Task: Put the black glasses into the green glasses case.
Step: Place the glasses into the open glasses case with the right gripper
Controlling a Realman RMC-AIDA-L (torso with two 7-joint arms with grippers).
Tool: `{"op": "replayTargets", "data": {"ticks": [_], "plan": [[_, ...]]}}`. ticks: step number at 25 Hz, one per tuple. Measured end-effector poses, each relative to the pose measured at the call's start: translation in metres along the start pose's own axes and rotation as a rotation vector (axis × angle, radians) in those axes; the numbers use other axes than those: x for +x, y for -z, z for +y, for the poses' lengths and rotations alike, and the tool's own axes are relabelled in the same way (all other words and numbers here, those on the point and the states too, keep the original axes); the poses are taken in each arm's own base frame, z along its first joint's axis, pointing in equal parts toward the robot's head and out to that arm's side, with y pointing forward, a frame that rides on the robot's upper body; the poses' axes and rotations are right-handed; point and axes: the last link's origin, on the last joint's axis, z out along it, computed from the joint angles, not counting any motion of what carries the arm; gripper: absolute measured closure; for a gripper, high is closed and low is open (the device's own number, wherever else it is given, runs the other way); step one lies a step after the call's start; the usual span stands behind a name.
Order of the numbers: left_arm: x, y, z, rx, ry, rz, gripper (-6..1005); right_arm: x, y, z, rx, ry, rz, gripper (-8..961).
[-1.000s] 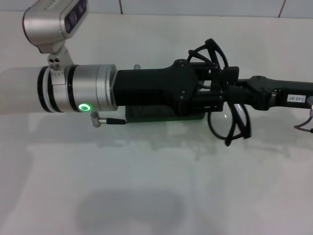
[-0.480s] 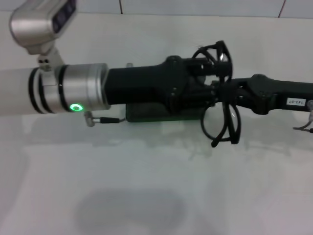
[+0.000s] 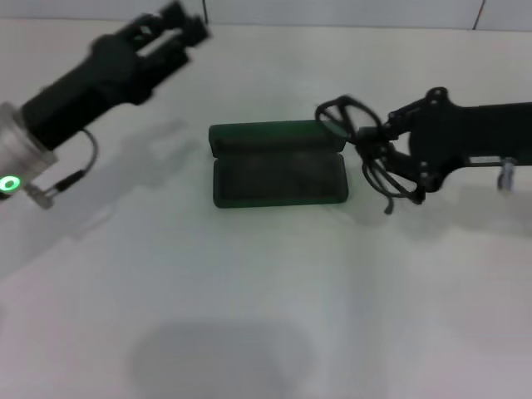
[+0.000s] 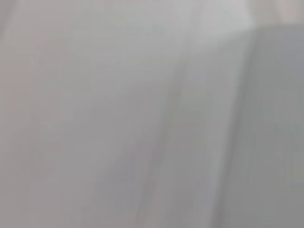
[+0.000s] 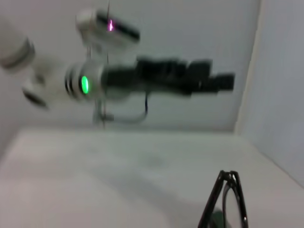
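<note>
Dangling from the pinching right claw (image 3: 384, 148), black glasses (image 3: 366, 154), beside the open green glasses case (image 3: 278, 170).

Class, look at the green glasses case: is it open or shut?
Open. The green glasses case lies with its lid folded back, its empty inside showing; the black glasses are outside it.

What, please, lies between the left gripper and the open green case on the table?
In the head view, only bare white table separates the left gripper from the green case; nothing stands there.
</note>
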Motion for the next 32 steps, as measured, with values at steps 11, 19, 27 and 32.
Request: {"op": "replayTargets", "data": {"ticks": [11, 19, 27, 32], "plan": [[0.005, 0.019, -0.026, 0.218, -0.023, 0.056, 484, -0.017, -0.06, 0.017, 0.096, 0.324, 0.26, 817], [0.009, 0.007, -0.036, 0.238, -0.021, 0.029, 485, -0.012, -0.092, 0.03, 0.166, 0.483, 0.301, 808], [0.011, -0.009, -0.043, 0.243, -0.02, 0.002, 486, 0.001, -0.099, 0.029, 0.212, 0.525, 0.335, 798], [0.011, -0.014, -0.043, 0.238, -0.027, -0.006, 487, -0.001, -0.105, 0.031, 0.205, 0.545, 0.331, 792]]}}
